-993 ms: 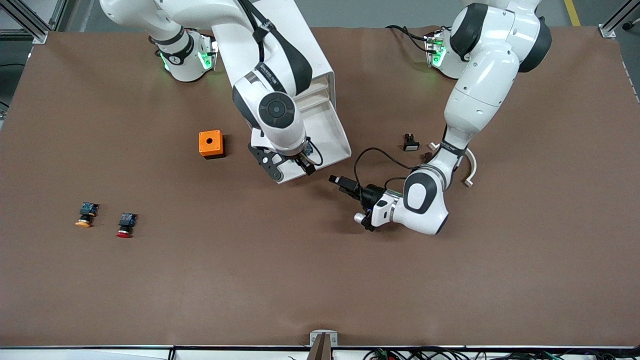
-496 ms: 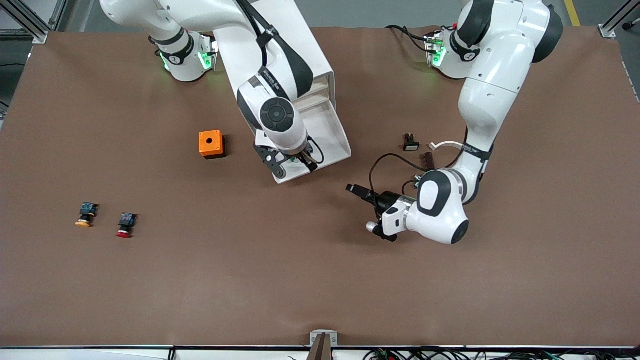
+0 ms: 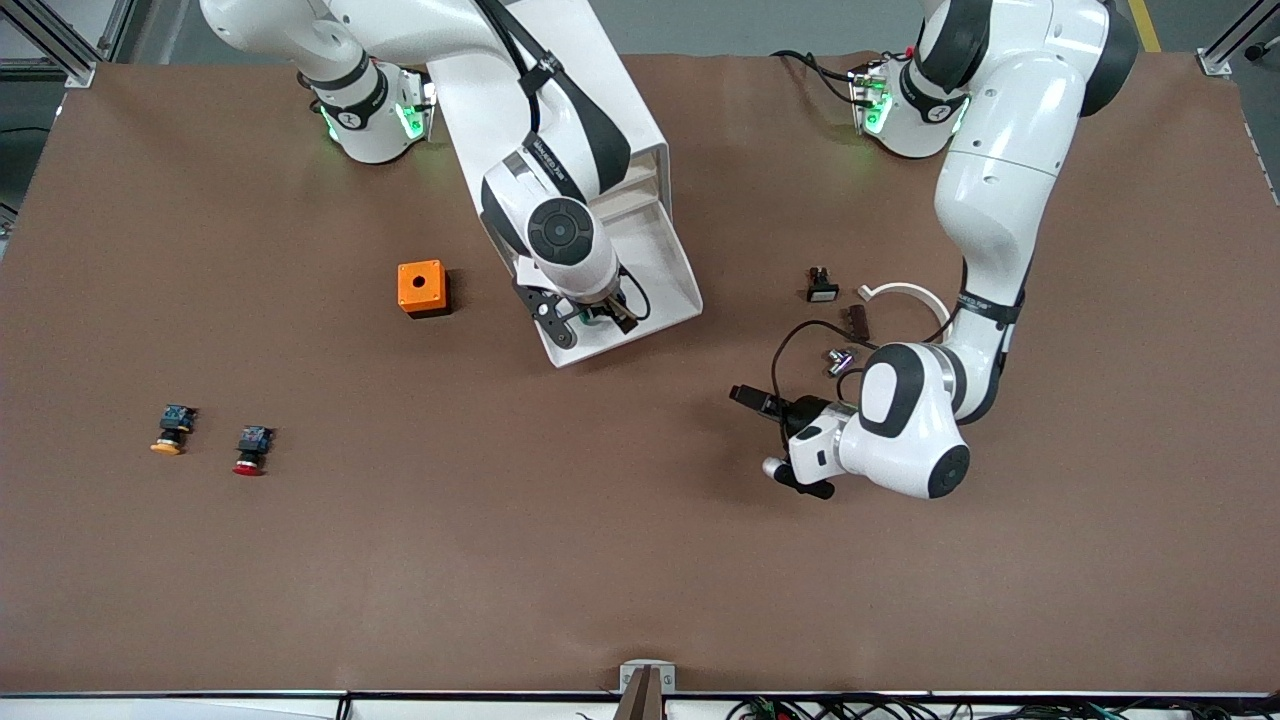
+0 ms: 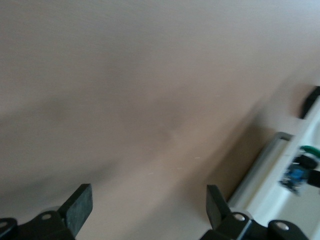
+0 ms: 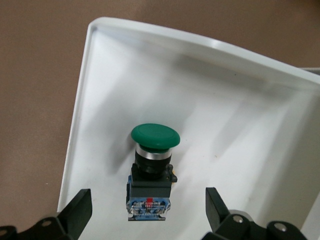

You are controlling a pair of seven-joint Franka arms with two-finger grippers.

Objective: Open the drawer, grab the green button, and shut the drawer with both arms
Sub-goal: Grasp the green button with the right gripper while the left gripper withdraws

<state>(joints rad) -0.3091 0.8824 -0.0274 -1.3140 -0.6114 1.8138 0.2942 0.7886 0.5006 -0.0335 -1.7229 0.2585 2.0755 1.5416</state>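
The cabinet's (image 3: pixel 610 90) lowest drawer (image 3: pixel 668 268) is pulled open toward the front camera. The green-capped button (image 5: pixel 152 165) lies on its side in the drawer's tray (image 5: pixel 220 125), near the tray's front corner. My right gripper (image 5: pixel 148 205) is open just above it, with one finger at each side of its blue rear, not touching. In the front view the right gripper (image 3: pixel 590 318) hangs over the drawer's front corner. My left gripper (image 3: pixel 748 396) is open and empty, low over bare table, pointing at the drawer. The left wrist view shows the left gripper (image 4: pixel 148 200), the drawer (image 4: pixel 265 172) and the button (image 4: pixel 299 171).
An orange box (image 3: pixel 421 288) stands beside the drawer toward the right arm's end. An orange-capped button (image 3: pixel 170 430) and a red-capped one (image 3: pixel 250 450) lie farther that way. A small black part (image 3: pixel 821 285), a white ring piece (image 3: pixel 905 292) and small bits (image 3: pixel 838 357) lie near the left arm.
My left gripper has drawn back from the drawer toward the left arm's end, open and empty. My right gripper has shifted slightly deeper over the open drawer.
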